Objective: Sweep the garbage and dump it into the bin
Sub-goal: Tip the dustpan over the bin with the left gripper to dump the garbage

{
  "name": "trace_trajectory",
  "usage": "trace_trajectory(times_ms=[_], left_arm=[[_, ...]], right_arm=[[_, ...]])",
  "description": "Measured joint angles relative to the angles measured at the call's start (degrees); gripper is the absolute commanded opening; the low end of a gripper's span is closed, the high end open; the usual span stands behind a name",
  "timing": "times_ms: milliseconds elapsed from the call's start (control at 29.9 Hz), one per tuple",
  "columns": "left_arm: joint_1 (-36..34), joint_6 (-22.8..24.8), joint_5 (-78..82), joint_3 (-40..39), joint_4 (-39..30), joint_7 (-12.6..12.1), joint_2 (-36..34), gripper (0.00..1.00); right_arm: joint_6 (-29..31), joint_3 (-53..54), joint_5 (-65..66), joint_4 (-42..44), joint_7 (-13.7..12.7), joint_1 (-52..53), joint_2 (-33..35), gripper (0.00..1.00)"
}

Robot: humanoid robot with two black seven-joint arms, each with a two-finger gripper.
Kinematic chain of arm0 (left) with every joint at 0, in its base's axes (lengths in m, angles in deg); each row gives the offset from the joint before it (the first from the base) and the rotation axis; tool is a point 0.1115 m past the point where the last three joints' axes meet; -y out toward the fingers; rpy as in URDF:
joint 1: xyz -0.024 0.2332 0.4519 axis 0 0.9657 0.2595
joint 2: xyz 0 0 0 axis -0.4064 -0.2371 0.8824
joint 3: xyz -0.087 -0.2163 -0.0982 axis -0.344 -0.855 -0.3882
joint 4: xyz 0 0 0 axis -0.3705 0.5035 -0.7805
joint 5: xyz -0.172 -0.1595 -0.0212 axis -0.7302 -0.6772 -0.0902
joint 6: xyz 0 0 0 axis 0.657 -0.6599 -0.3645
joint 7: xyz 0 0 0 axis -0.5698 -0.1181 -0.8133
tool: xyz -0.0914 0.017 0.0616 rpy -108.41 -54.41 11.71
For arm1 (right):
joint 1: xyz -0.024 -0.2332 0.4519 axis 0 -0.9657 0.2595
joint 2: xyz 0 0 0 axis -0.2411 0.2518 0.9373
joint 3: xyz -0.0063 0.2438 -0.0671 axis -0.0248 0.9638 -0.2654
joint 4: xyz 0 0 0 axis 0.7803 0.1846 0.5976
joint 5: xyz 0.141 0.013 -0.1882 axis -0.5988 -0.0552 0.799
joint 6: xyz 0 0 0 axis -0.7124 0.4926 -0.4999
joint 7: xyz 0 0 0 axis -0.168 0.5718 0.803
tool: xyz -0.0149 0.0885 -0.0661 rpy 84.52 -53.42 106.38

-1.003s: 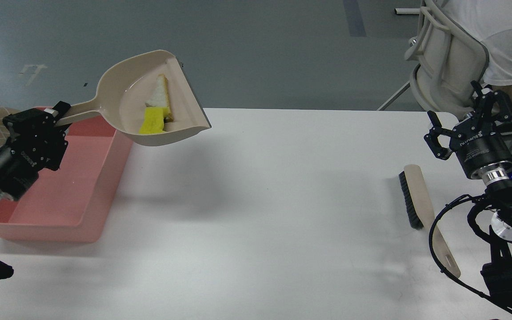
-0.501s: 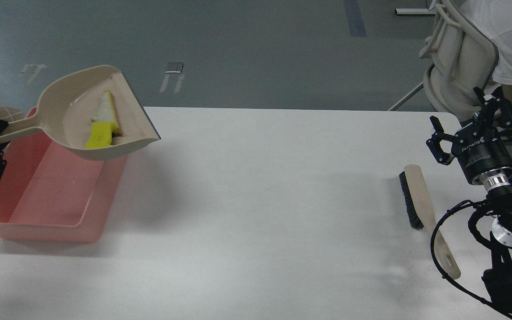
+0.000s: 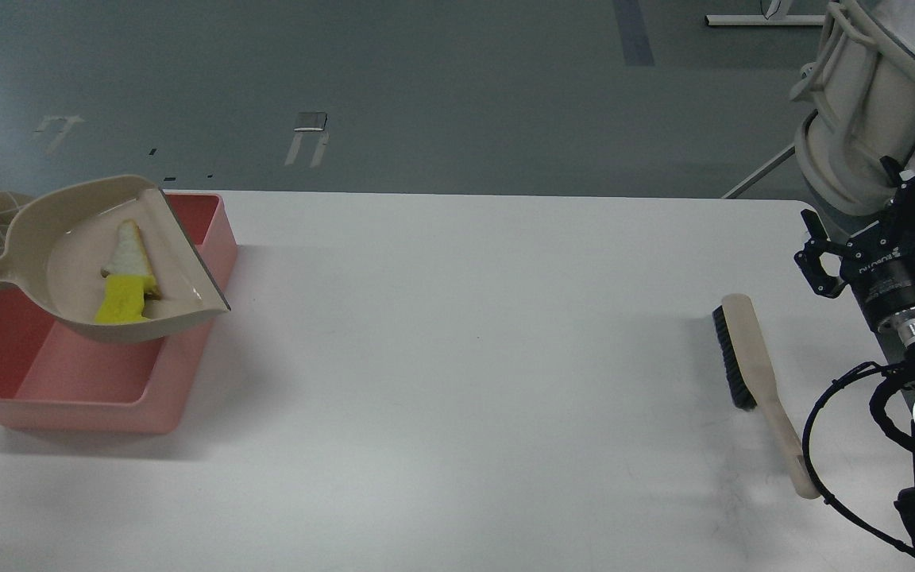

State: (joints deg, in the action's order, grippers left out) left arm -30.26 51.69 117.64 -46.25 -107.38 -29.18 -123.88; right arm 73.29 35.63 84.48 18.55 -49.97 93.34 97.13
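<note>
The right gripper [image 3: 870,230] hangs raised at the right edge, fingers spread apart; the left arm is out of view.

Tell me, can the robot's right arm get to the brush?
Probably yes. The right gripper hangs just beyond the brush, which lies alone on the white table, nothing on it or between them.

Two scraps [image 3: 125,278], one dustpan [image 3: 68,238], one bin [image 3: 92,381], one brush [image 3: 751,365], and seemingly one chair [image 3: 862,119].
</note>
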Motion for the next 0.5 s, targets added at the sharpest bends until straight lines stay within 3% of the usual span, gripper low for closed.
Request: trace_trajectory(times_ms=[501], left_arm=[[0.1,3.2,0.5,-3.4,2.6,0.0,-1.0,0.03]], right_arm=[[0.0,0.0,-0.1,-0.1,0.0,-0.5,-0.1,1.0]])
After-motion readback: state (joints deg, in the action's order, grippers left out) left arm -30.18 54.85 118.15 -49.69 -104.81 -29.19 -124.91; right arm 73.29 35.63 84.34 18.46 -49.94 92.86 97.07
